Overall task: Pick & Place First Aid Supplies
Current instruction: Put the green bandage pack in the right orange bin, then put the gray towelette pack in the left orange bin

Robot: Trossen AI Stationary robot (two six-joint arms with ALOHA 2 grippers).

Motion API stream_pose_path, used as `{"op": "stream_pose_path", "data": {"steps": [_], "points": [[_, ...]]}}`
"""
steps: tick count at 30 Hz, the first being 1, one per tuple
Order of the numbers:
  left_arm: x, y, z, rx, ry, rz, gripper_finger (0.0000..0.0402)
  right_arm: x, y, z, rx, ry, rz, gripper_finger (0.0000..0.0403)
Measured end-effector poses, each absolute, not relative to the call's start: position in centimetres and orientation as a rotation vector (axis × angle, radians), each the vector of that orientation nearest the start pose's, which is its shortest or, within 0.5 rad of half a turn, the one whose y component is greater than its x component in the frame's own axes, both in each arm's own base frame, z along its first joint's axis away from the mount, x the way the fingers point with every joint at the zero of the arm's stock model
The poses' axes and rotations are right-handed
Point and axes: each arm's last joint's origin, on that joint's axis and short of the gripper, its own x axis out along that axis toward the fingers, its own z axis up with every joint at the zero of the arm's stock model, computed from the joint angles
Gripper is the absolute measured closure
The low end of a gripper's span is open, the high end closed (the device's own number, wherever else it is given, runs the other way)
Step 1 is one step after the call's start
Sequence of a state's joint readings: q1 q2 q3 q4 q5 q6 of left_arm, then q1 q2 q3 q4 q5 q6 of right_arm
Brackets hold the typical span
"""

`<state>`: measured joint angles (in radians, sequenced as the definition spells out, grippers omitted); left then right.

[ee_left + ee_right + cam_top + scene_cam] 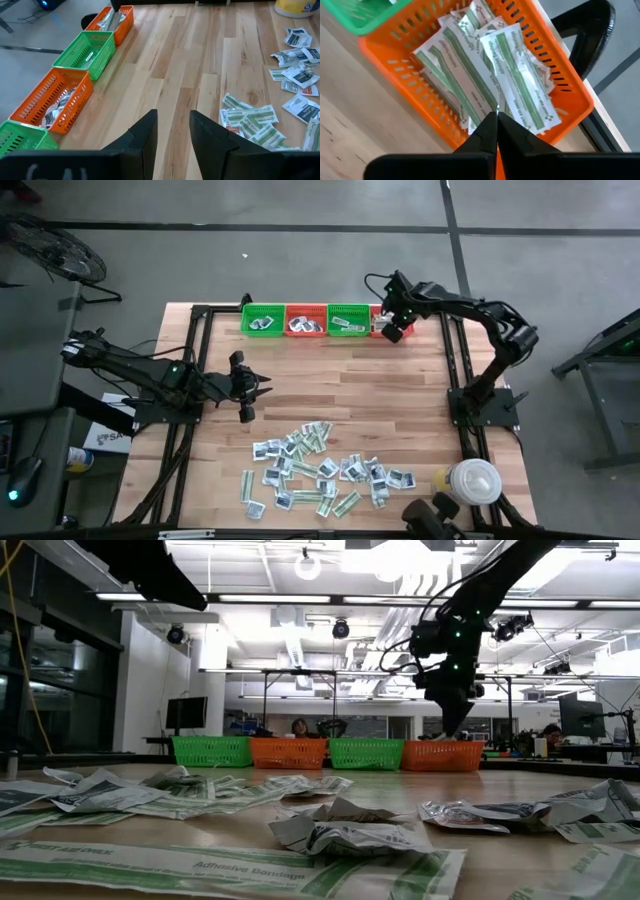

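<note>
The first aid supplies (325,473), small flat paper-and-foil packets in white-grey squares with dark print and narrow pale-green bandage strips, lie scattered in a loose overlapping heap on the near part of the pale wooden plank table (340,390), with more of them already sorted into the row of four small perforated plastic baskets along the far edge. They look very light, thin and limp, with crinkled, slightly glossy wrappers; I judge they will bend and slide readily rather than resist, so a raised corner or a curled edge that stands off the wood is the best place to pinch, and neighbours lying on top may drag along. The right gripper (496,119) hangs over the rightmost orange basket (560,75), its dark fingers pressed together with nothing between them, above several long green-striped strips (517,85) resting inside. The left gripper (172,131) hovers over bare wood between the baskets and the heap, its two wedge-shaped fingers set a moderate gap apart and holding nothing. In its view the green basket (85,52) and a second orange basket (52,97) show latticed walls with packets inside. A white round lidded container (472,480) stands at the near right corner, just beside the heap.
</note>
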<state>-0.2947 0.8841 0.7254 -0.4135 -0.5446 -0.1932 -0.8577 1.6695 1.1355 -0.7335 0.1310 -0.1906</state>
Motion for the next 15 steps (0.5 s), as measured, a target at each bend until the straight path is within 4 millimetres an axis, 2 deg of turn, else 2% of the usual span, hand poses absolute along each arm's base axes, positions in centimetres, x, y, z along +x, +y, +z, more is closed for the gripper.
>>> {"op": "stream_pose_path", "data": {"steps": [3,10,15], "points": [[17.83,-3.85,27.81,0.046,0.497,0.291,0.0292,20.39,-24.17,20.14,0.327,1.289,-0.741,0.0377],[17.81,-3.85,27.77,0.048,0.502,0.289,0.0292,20.36,-24.21,20.19,0.349,1.281,-0.785,0.0292],[17.79,-3.84,27.74,0.049,0.505,0.289,0.0292,20.44,-24.31,20.74,0.379,1.271,-0.813,0.0262]]}}
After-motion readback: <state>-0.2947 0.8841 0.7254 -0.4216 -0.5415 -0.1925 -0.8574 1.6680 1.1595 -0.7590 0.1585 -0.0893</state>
